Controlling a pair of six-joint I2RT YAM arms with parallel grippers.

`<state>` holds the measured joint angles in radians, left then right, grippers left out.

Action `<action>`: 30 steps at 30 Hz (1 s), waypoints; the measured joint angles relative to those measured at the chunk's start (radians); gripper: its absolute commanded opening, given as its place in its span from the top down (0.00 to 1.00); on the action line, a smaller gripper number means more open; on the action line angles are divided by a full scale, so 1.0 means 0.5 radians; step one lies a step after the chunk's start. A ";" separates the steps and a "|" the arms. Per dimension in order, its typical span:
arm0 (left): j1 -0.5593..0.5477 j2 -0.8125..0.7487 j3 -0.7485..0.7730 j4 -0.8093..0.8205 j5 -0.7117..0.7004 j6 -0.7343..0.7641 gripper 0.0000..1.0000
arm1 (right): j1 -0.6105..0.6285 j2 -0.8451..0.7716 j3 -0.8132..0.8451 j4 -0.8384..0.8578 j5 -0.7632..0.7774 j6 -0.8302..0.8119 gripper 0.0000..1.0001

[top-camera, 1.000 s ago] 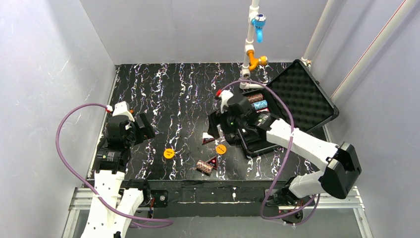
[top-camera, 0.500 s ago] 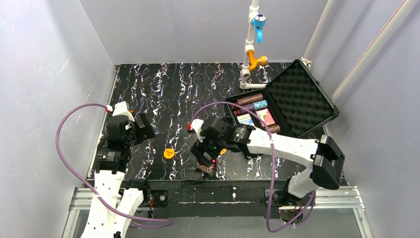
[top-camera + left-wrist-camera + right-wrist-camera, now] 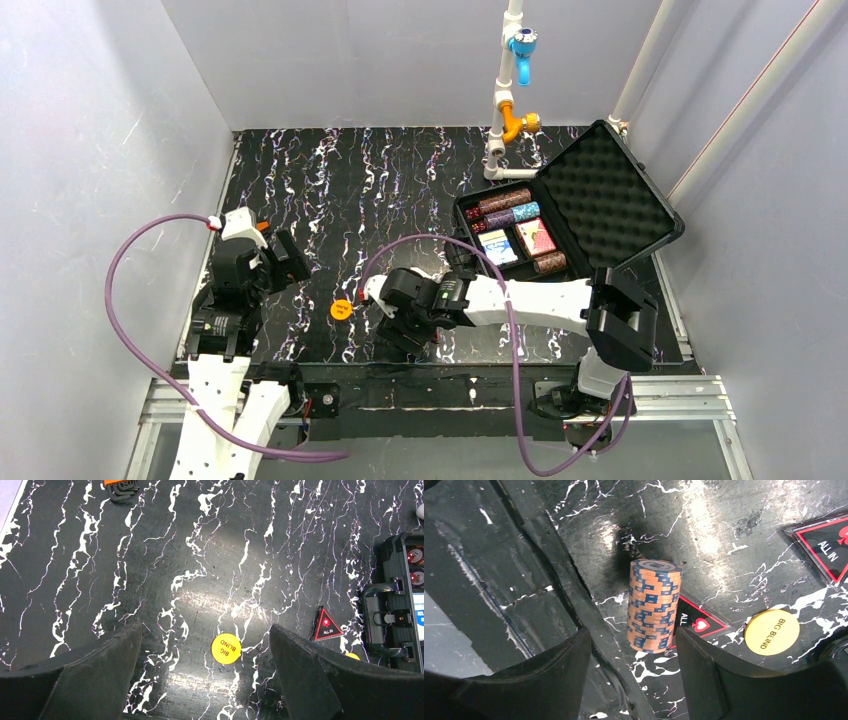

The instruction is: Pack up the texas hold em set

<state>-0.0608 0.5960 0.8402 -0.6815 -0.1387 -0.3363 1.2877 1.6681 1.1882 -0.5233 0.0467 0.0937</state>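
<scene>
The black case (image 3: 468, 235) lies open at the right, its foam lid (image 3: 610, 195) tipped back, with chip rolls (image 3: 505, 200) and a blue and a red card deck (image 3: 495, 245) inside. A brown-orange chip roll (image 3: 654, 605) lies near the table's front edge, partly on a triangular ALL IN marker (image 3: 701, 624). My right gripper (image 3: 633, 640) is open, its fingertips on either side of the roll's near end without touching it. A yellow-orange BIG BLIND disc (image 3: 772, 632) lies beside it. My left gripper (image 3: 205, 632) hangs open above another BIG BLIND disc (image 3: 225, 649).
A second triangular marker (image 3: 325, 626) lies left of the case handle (image 3: 390, 617). A black raised rail (image 3: 589, 605) runs along the front edge, close to the roll. A white pipe stand (image 3: 505, 100) rises behind the case. An orange-and-black tool (image 3: 121, 486) sits at the far left.
My right arm has swung from the case down to the front edge over the chip roll, and its jaws have narrowed. The left arm has barely shifted.
</scene>
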 measured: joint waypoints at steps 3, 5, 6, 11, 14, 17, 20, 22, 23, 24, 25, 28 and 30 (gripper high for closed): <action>0.000 -0.002 0.000 0.000 -0.007 0.000 0.01 | 0.008 0.035 0.005 0.006 0.046 0.001 0.32; 0.000 -0.002 0.000 0.000 -0.007 0.000 0.01 | 0.008 0.053 0.005 0.005 0.075 0.001 0.33; 0.000 -0.002 0.000 -0.001 -0.007 0.000 0.01 | 0.008 0.059 0.005 0.005 0.088 0.001 0.33; 0.000 -0.002 0.000 0.000 -0.008 0.000 0.01 | 0.009 0.084 0.005 0.037 0.141 0.002 0.35; 0.000 -0.003 0.000 0.000 -0.008 0.000 0.01 | 0.013 0.105 0.006 0.059 0.163 0.002 0.36; 0.000 -0.003 0.000 -0.001 -0.008 0.000 0.01 | 0.021 0.141 0.006 0.067 0.170 0.004 0.37; 0.000 -0.002 0.000 -0.001 -0.008 0.000 0.01 | 0.030 0.178 0.006 0.073 0.175 0.007 0.39; 0.000 -0.002 0.000 -0.001 -0.008 0.000 0.01 | 0.032 0.201 0.006 0.080 0.179 0.008 0.39; 0.000 -0.002 0.000 -0.001 -0.008 -0.001 0.01 | 0.034 0.210 0.006 0.085 0.180 0.009 0.41; 0.000 -0.002 0.000 -0.001 -0.008 0.000 0.01 | 0.034 0.214 0.006 0.089 0.180 0.009 0.42; 0.000 -0.002 0.000 -0.001 -0.008 0.000 0.01 | 0.035 0.217 0.006 0.092 0.180 0.009 0.43; 0.000 -0.002 0.000 0.000 -0.008 0.000 0.01 | 0.036 0.218 0.006 0.108 0.188 0.013 0.44; 0.000 -0.002 0.000 -0.001 -0.008 0.000 0.01 | 0.038 0.223 0.006 0.110 0.195 0.014 0.44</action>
<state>-0.0608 0.5949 0.8402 -0.6818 -0.1425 -0.3363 1.3065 1.7796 1.1912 -0.4684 0.1440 0.1005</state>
